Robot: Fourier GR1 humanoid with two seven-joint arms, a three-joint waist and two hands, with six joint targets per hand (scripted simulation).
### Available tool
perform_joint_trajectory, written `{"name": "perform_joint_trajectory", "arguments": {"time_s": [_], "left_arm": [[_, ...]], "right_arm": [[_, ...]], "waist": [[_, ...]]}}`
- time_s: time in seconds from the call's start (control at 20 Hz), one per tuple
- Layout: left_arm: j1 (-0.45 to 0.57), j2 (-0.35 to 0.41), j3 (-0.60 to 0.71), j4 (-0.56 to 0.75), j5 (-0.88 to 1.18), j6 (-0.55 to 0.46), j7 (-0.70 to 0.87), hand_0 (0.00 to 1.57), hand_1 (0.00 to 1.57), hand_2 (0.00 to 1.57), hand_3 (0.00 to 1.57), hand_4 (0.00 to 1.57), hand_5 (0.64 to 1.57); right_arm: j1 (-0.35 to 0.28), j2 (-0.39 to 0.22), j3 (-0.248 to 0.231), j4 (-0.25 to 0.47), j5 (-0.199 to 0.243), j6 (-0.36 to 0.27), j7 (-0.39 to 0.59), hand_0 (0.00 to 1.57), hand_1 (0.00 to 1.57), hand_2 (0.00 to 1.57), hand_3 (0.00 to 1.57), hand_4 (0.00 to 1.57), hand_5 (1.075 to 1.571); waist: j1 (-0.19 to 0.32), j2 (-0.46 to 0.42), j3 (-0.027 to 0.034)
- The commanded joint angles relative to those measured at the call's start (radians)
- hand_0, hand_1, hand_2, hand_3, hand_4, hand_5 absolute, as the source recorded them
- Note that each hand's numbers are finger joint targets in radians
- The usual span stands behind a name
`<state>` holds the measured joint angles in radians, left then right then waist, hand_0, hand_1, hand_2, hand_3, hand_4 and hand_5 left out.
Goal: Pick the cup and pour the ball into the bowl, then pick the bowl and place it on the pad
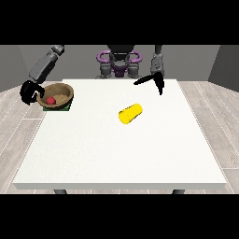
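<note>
We found most of the tabletop (116, 154) bare, its whole near half open to a passing hand. One obstacle lay near the middle: a yellow cup (130, 113) on its side. At the far corner on the view's left a brown bowl (59, 94) was held just over a green pad (66, 108), with the hand at the view's left (31, 91) gripping its outer rim. The hand at the view's right (158, 81) hung over the far edge, well apart from the cup.

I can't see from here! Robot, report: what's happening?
Hand at view's left gripping bowl's rim. Bowl held just over green pad, red ball inside. Yellow cup on its side. Other hand open, holding nothing.
</note>
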<state>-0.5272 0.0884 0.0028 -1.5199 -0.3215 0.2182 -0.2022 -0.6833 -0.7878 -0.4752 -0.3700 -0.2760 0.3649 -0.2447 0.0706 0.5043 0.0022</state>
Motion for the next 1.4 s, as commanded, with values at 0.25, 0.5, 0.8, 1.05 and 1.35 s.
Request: {"name": "perform_joint_trajectory", "arguments": {"time_s": [0.25, 0.5, 0.8, 1.05, 1.35], "left_arm": [[0.077, 0.001, -0.004, -0.082, 0.027, -0.032, 0.05, 0.0, 0.0, 0.0, 0.0, 0.0, 1.566], [0.045, 0.022, 0.031, -0.069, 0.066, -0.064, 0.06, 0.0, 0.0, 0.0, 0.0, 0.0, 1.567], [0.08, 0.012, 0.015, -0.114, 0.037, -0.035, 0.03, 0.0, 0.0, 0.0, 0.0, 0.0, 1.565], [0.103, 0.037, 0.029, -0.164, 0.059, -0.062, 0.022, 0.0, 0.0, 0.0, 0.0, 0.0, 1.565], [0.109, 0.001, 0.001, -0.183, 0.027, -0.03, 0.069, 0.0, 0.0, 0.0, 0.0, 0.0, 1.566]], "right_arm": [[-0.017, -0.072, -0.038, 0.071, -0.044, 0.081, 0.082, 1.57, 1.57, 1.57, 0.26, 0.74, 1.57], [-0.017, -0.024, 0.01, 0.051, -0.002, 0.032, 0.076, 1.57, 1.57, 1.57, 1.02, 0.73, 1.569], [0.003, -0.066, 0.051, 0.067, 0.048, 0.06, 0.081, 1.57, 1.57, 1.57, 1.32, 0.65, 1.552], [-0.001, -0.169, 0.038, 0.07, 0.07, -0.047, 0.075, 0.36, 0.36, 0.51, 0.62, 0.0, 1.506], [-0.05, -0.141, 0.055, 0.067, 0.086, -0.093, 0.109, 0.0, 0.0, 0.37, 0.21, 0.0, 1.481]], "waist": [[-0.024, -0.045, -0.0006], [-0.001, -0.058, -0.0012], [-0.014, -0.006, -0.0008], [-0.001, 0.021, -0.001], [-0.013, -0.005, -0.0013]]}}
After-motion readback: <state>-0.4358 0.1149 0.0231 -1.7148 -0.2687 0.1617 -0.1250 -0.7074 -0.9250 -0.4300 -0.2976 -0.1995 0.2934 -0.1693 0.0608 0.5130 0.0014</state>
